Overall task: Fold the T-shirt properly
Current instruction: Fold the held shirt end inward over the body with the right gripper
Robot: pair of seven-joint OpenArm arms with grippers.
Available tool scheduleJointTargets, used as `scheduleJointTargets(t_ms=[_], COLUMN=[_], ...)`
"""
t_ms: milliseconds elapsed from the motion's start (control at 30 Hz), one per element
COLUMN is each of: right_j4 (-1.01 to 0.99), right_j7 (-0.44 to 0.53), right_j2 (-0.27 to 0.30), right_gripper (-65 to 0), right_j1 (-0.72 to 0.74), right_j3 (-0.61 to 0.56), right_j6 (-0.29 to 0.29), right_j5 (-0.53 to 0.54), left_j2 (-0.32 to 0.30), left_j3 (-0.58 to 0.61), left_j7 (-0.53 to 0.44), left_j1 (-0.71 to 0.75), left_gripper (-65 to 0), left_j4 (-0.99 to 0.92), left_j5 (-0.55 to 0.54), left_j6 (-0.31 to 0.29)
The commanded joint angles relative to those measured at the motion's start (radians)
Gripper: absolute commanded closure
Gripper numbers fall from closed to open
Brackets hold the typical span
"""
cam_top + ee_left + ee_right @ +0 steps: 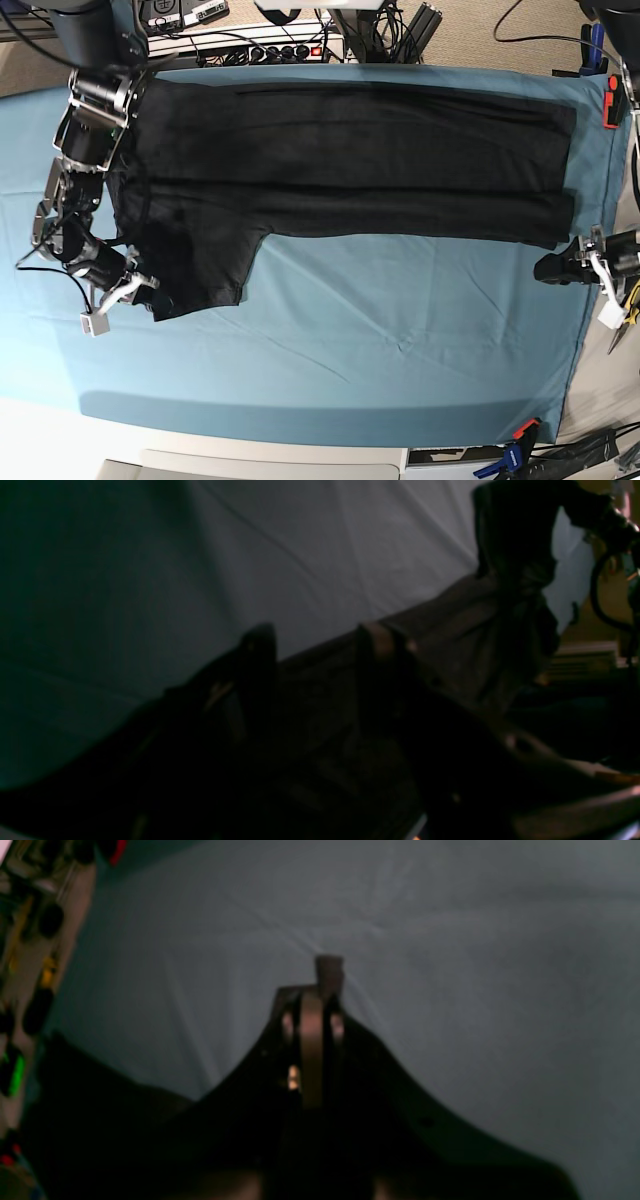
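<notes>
The black T-shirt (350,160) lies flat in a long band across the far half of the teal table cloth (400,340), one sleeve hanging down at the left. My right gripper (150,283) sits at that sleeve's lower left corner. In the right wrist view it (327,972) is shut, its tips holding the black fabric above the table; the T-shirt (100,1100) shows dark across the bottom. My left gripper (542,269) hovers just below the shirt's right front corner. It (320,642) is open, with the T-shirt (450,630) edge lying beyond its fingers.
A power strip and cables (250,45) line the table's far edge. An orange clamp (610,100) grips the cloth at the right edge and a blue clamp (515,455) at the front right corner. Bare teal cloth covers the near half.
</notes>
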Motion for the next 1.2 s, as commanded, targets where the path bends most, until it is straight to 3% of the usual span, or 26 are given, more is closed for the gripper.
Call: scheduleJointTargets(t_ms=[0, 200, 567, 1167], right_j4=[0.052, 0.174, 0.457, 0.814], right_j7=[0.002, -0.017, -0.048, -0.044], right_j2=[0.014, 0.014, 0.014, 0.014], right_gripper=[0.0, 0.0, 0.0, 0.0], right_j1=[0.012, -0.104, -0.413, -0.763], right_j3=[0.002, -0.016, -0.161, -0.163], right_j6=[0.007, 0.007, 0.007, 0.007], right_j5=[0.027, 0.061, 0.12, 0.113], left_j2=[-0.025, -0.026, -0.026, -0.026], left_j3=[-0.009, -0.009, -0.009, -0.009], left_j7=[-0.016, -0.017, -0.014, -0.025], left_j1=[-0.024, -0.024, -0.024, -0.024], left_gripper=[-27.5, -27.5, -27.5, -27.5], left_j4=[0.013, 0.013, 0.013, 0.013], left_j5=[-0.026, -0.026, -0.026, -0.026], left_j6=[-0.005, -0.005, -0.005, -0.005])
